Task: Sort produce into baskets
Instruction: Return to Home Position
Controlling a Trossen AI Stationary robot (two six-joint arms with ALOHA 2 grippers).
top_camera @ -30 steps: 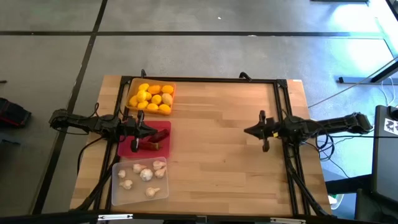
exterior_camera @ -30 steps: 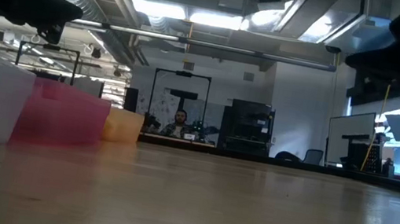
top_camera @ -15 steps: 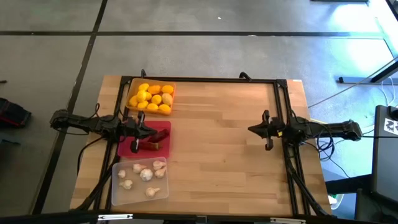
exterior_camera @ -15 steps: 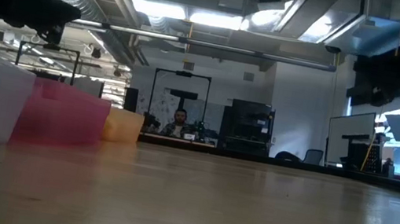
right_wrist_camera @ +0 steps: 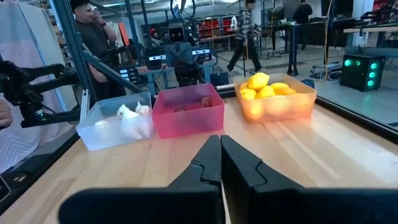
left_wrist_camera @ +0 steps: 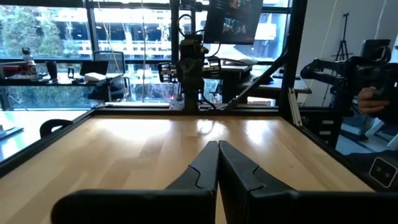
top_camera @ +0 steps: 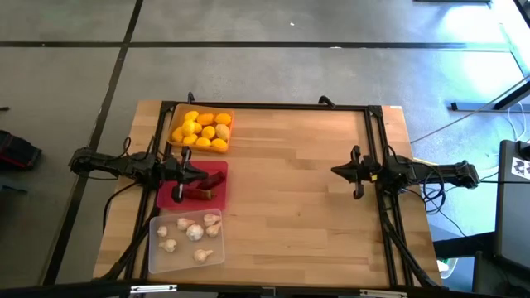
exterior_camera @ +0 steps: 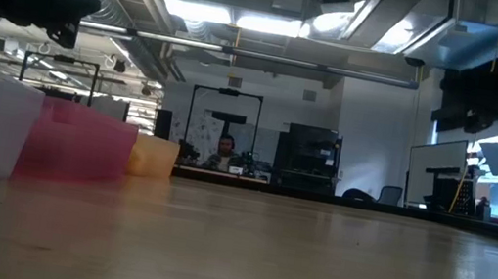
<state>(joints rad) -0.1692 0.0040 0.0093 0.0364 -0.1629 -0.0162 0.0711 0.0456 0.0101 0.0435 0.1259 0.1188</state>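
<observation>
Three baskets stand in a row along the table's left side. The orange basket (top_camera: 175, 116) holds yellow fruits (top_camera: 203, 130). The red basket (top_camera: 220, 170) holds dark red peppers (top_camera: 207, 190). The clear basket (top_camera: 156, 258) holds white garlic bulbs (top_camera: 193, 233). My left gripper (top_camera: 202, 175) points level above the red basket, shut with nothing in it (left_wrist_camera: 217, 147). My right gripper (top_camera: 334, 172) points level over bare wood at the right, facing the baskets, also shut with nothing in it (right_wrist_camera: 220, 140). In the right wrist view the clear basket (right_wrist_camera: 93, 140), red basket (right_wrist_camera: 189, 121) and orange basket (right_wrist_camera: 280, 109) stand side by side.
Bare wood (top_camera: 281, 199) lies between the baskets and my right gripper. Black frame rails (top_camera: 273, 106) run along the table's far edge and both sides. People stand in the room beyond the table (right_wrist_camera: 93, 31).
My right gripper has drawn back a little toward the table's right edge and sunk slightly, staying shut and level. The baskets and produce have not moved.
</observation>
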